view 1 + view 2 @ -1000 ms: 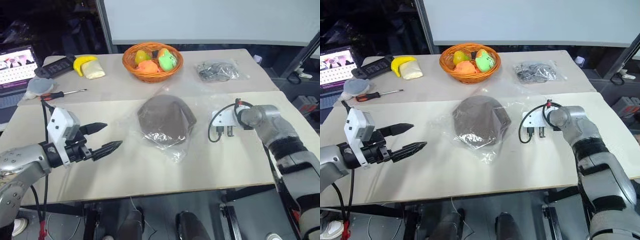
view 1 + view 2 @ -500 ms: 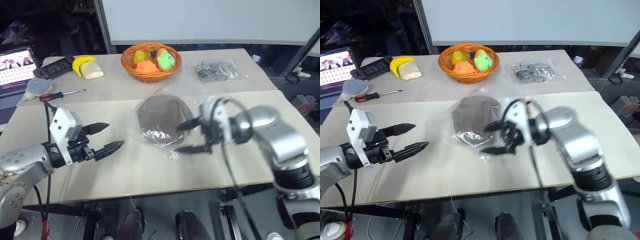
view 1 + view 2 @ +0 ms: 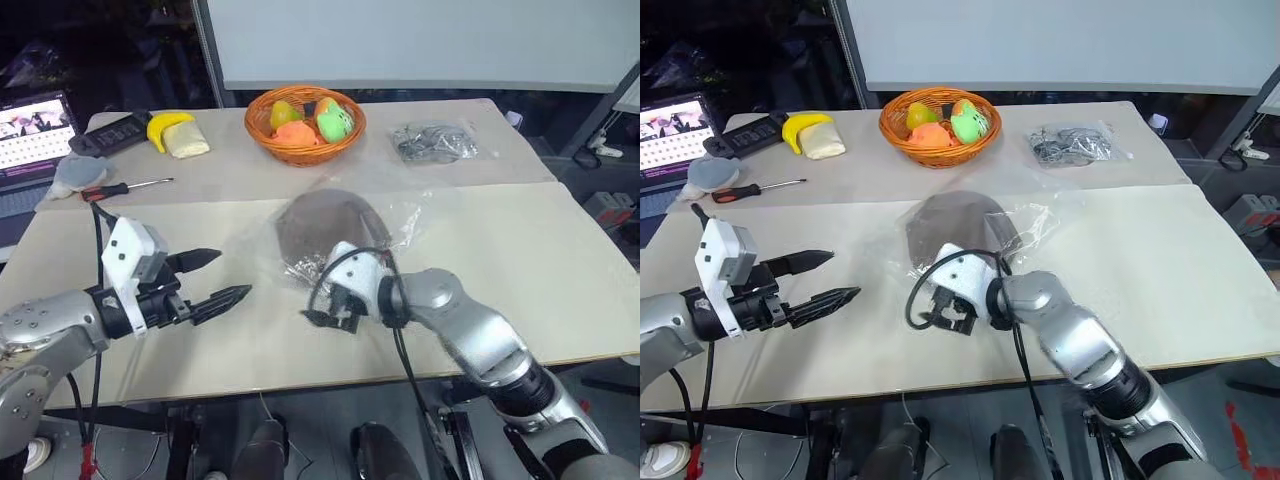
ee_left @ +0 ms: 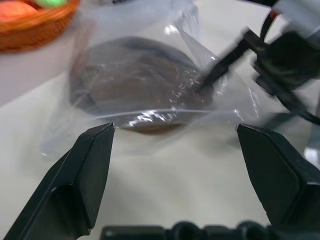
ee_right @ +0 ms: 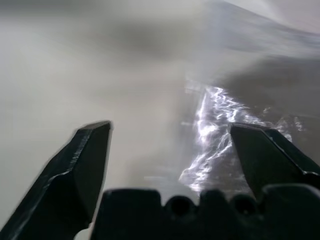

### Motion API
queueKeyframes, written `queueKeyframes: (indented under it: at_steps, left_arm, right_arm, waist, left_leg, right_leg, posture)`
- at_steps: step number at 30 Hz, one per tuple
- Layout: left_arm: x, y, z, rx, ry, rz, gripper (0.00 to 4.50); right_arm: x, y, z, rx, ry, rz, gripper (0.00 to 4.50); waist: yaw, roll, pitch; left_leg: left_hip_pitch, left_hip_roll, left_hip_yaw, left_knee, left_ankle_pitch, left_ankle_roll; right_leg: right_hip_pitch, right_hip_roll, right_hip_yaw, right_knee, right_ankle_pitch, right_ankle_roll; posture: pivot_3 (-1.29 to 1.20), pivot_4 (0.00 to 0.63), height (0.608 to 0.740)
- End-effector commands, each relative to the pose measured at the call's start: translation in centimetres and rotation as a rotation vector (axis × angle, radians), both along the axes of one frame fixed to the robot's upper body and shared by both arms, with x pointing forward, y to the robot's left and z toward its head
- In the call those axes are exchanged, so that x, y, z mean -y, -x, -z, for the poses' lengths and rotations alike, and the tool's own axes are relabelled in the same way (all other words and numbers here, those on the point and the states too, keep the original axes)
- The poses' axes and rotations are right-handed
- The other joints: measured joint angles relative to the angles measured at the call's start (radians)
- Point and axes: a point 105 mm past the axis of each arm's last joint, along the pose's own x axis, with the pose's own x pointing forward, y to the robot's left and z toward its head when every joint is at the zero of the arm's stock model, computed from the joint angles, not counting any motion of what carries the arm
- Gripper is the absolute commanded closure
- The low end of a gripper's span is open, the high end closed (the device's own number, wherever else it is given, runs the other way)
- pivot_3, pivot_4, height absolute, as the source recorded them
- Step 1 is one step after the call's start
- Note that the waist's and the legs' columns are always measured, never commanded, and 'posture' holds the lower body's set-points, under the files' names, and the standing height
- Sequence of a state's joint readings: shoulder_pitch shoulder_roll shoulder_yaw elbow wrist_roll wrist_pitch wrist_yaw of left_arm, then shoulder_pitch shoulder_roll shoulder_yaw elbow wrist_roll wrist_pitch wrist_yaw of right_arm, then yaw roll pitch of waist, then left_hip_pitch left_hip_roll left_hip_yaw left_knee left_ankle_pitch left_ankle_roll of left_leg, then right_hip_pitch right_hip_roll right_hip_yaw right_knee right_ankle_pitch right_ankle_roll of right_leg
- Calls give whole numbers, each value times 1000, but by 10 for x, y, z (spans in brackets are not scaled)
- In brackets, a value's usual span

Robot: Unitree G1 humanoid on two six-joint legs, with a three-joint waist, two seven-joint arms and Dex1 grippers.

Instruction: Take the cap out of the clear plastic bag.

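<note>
Right pincer spread wide, glossy clear plastic bag just ahead, blurred table

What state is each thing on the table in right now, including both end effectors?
cap: inside the bag, lying flat
clear plastic bag: on the table, cap not yet out
left end effector: open, holding nothing
right end effector: open, at the bag's near edge
orange wicker basket: holding fruit

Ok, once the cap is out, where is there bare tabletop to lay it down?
Bare tabletop lies to the right of the clear plastic bag, out to the table's edge. Another free strip runs between the left pincer and the bag. The back is crowded: basket, small bag of bits, banana, screwdriver.
</note>
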State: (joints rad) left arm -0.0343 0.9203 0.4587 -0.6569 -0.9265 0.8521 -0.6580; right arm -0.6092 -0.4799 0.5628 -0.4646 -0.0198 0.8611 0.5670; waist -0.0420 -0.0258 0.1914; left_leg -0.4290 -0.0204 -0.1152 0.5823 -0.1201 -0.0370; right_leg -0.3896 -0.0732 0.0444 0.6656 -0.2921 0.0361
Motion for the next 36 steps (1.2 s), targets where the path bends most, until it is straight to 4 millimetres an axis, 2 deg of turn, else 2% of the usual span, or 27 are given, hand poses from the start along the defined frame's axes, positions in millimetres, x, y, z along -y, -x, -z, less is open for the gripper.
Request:
queueKeyframes:
  at_steps: [1, 7, 12, 15, 17, 18, 20, 22, 25, 28, 31, 33, 34, 36]
  left_arm:
    - [-1, 4, -14, 40, -19, 10, 309]
    - [0, 5, -15, 40, -32, 19, 309]
    - [1, 5, -14, 46, -44, 27, 309]
    - [3, 4, -15, 56, -37, 26, 309]
    - [3, 3, -15, 61, -33, 25, 309]
    - [4, 3, -15, 62, -31, 24, 309]
    - [5, 3, -13, 62, -28, 24, 309]
    - [6, 3, -13, 62, -26, 25, 309]
    - [5, 2, -14, 66, -22, 17, 309]
    - [3, 1, -14, 66, -21, 8, 309]
    - [3, 2, -13, 64, -22, 7, 309]
    - [4, 2, -13, 63, -21, 6, 309]
    - [3, 3, -13, 61, -23, 6, 309]
    - [2, 4, -13, 58, -28, 2, 309]
  right_arm:
    - [4, -14, -10, 166, 17, 101, 58]
    - [16, -34, -20, 347, 38, 264, 58]
    - [16, -40, -29, 372, -21, 291, 58]
    - [12, -39, -26, 321, -51, 273, 713]
    - [6, -34, -22, 234, -104, 249, 1496]
    - [2, -31, -22, 169, -162, 243, 1739]
    - [-11, -22, -21, 14, -271, 195, 1739]
    - [-12, -23, -22, 3, -275, 193, 1739]
    - [-16, -22, -13, -51, -264, 184, 1739]
    - [-8, -32, -9, 17, -212, 231, 1739]
    - [-6, -41, -21, 102, -228, 257, 1739]
    - [-3, -50, -36, 190, -264, 297, 1739]
    - [-4, -53, -44, 197, -315, 316, 1739]
    - [-12, -54, -49, 93, -445, 325, 1739]
  waist:
    - [0, 0, 0]
    - [0, 0, 0]
    - [-2, 0, 0]
    - [-2, 0, 0]
    - [-2, 0, 0]
    - [-2, 0, 0]
    - [-4, 0, 0]
    - [-6, 0, 0]
    - [-4, 0, 0]
    - [0, 0, 0]
    - [-1, 0, 0]
    - [-2, 0, 0]
    - [-5, 0, 0]
    - [-10, 0, 0]
  left_leg:
    - [0, 0, 0, 0, 0, 0]
    - [0, 0, 0, 0, 0, 0]
    - [0, 0, 0, 0, 0, 0]
    - [0, 0, 0, 0, 0, 0]
    - [0, 0, 0, 0, 0, 0]
    - [0, 0, 0, 0, 0, 0]
    - [1, 0, 0, 0, 0, 0]
    - [1, 1, 0, 0, 0, 0]
    - [2, 1, 0, 0, 0, 0]
    - [3, 1, 0, 0, 0, 0]
    - [3, 1, 0, 0, 0, 0]
    - [3, 1, 0, 0, 0, 0]
    - [3, 2, 0, 0, 0, 0]
    - [3, 2, 1, 0, 0, 0]
  right_leg:
    - [0, 0, 0, 0, 0, 0]
    - [0, 0, 0, 0, 0, 0]
    - [0, 0, 0, 0, 0, 0]
    - [0, 0, 0, 1, 0, 0]
    - [0, 0, 0, 1, 0, 0]
    - [0, 1, 0, 1, 0, 0]
    - [1, 1, 0, 1, 0, 0]
    - [1, 1, 1, 2, 0, -1]
    - [1, 2, 1, 3, 1, -1]
    - [2, 2, 1, 3, 1, -1]
    - [1, 2, 1, 3, 1, -1]
    - [1, 2, 1, 3, 1, -1]
    - [1, 3, 1, 4, 1, -1]
    - [0, 3, 3, 5, 1, -2]
  posture:
    - [0, 150, 740]
    - [0, 150, 740]
    - [0, 150, 740]
    - [0, 150, 740]
    - [0, 150, 740]
    - [0, 150, 740]
    - [0, 150, 740]
    - [0, 150, 740]
    - [0, 150, 740]
    - [0, 150, 740]
    - [0, 150, 740]
    - [0, 150, 740]
    - [0, 150, 740]
    - [0, 150, 740]
